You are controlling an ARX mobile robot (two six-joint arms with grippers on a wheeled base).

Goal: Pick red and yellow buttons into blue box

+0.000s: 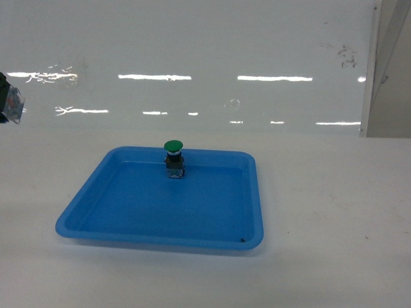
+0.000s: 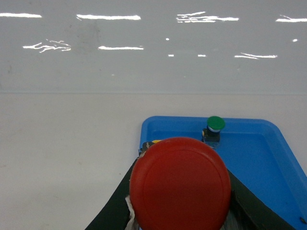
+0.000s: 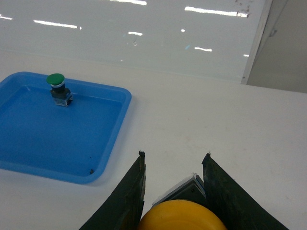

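In the left wrist view the red button (image 2: 180, 184) fills the lower middle, cap toward the camera, and my left gripper (image 2: 182, 158) is shut on it; black fingers (image 2: 115, 206) show on either side of the cap. The right wrist view shows the yellow button (image 3: 182, 216) at the bottom edge, its black and clear body wedged between the fingers (image 3: 129, 191) of my right gripper (image 3: 174, 155), which is shut on it above bare white table. In the head view only a dark bit of the left gripper (image 1: 9, 97) shows at the left edge. The blue box is the shallow tray mid-table.
A shallow blue tray (image 1: 96, 218) lies mid-table with a green-capped button (image 1: 173, 158) upright near its far rim; both also show in the wrist views, tray (image 2: 288, 158) (image 3: 110, 139). A glossy white wall runs behind the white table (image 1: 334, 192).
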